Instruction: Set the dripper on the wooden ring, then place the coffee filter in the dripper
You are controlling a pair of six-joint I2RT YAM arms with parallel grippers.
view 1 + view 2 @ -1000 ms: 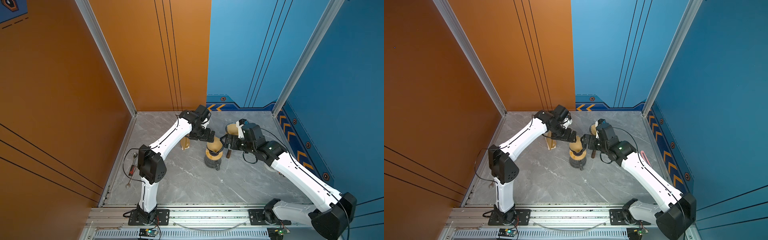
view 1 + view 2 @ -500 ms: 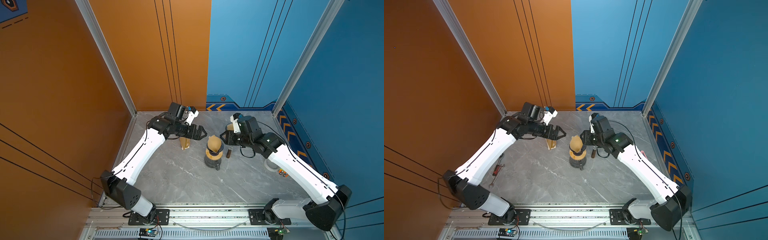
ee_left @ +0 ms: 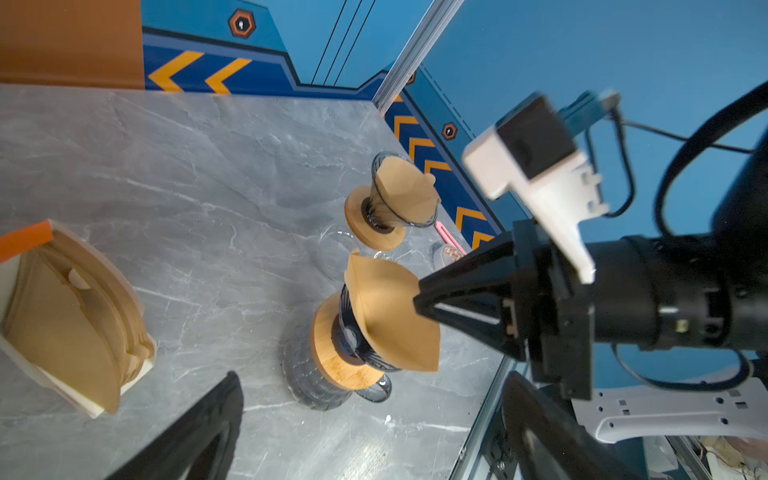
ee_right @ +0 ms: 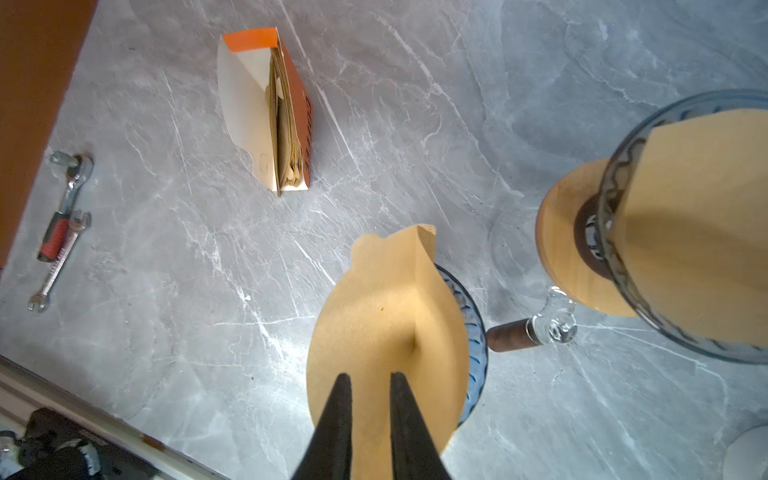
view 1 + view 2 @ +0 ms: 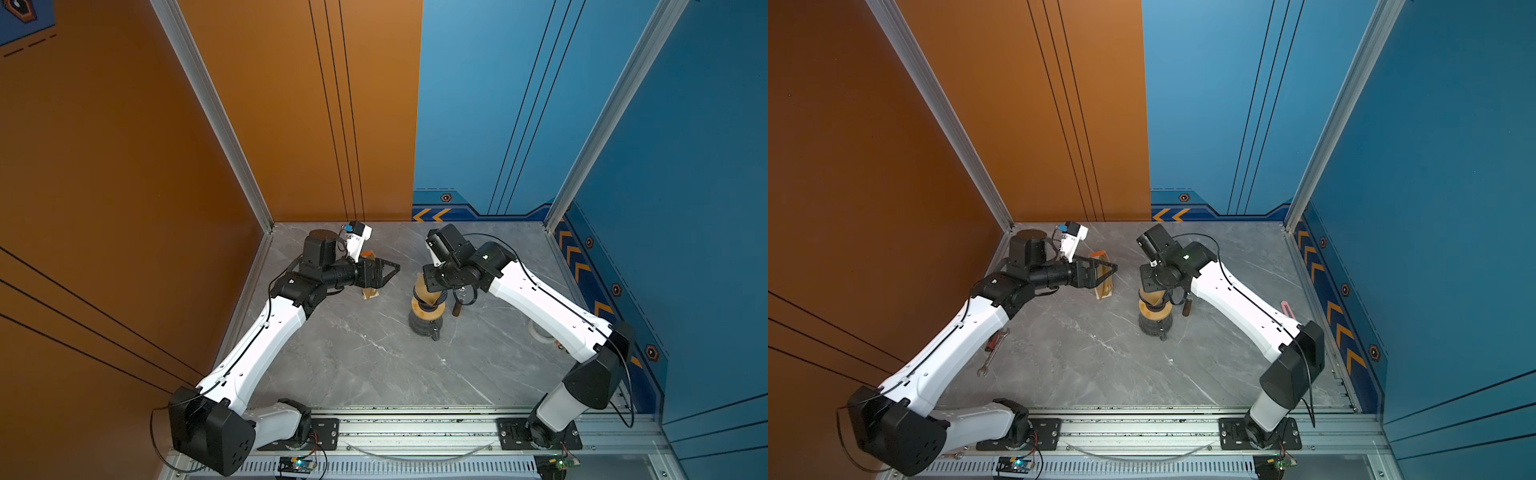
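Note:
The brown paper coffee filter [image 4: 386,316] sits opened in the blue ribbed glass dripper [image 4: 478,332], whose wooden collar [image 3: 328,357] rests on a glass carafe [image 5: 424,326]. Its top sticks out above the rim. My right gripper [image 4: 371,376] hangs over the filter's mouth, fingers almost together and nothing between them; in the left wrist view its tip [image 3: 417,299] meets the filter [image 3: 390,316]. In both top views its body hides part of the filter. My left gripper [image 5: 388,270] [image 5: 1108,268] is wide open, off to the dripper's left, holding nothing.
An orange and white box of filters [image 4: 270,112] [image 5: 370,289] stands left of the dripper, under my left gripper. A second dripper with a filter [image 4: 685,232] [image 3: 395,199] sits beside a glass jug with a wooden handle [image 4: 536,332]. A wrench [image 5: 992,349] lies at the left edge.
My left gripper has drawn back from the dripper to the left, still open. My right gripper has closed and moved left over the filter in the dripper.

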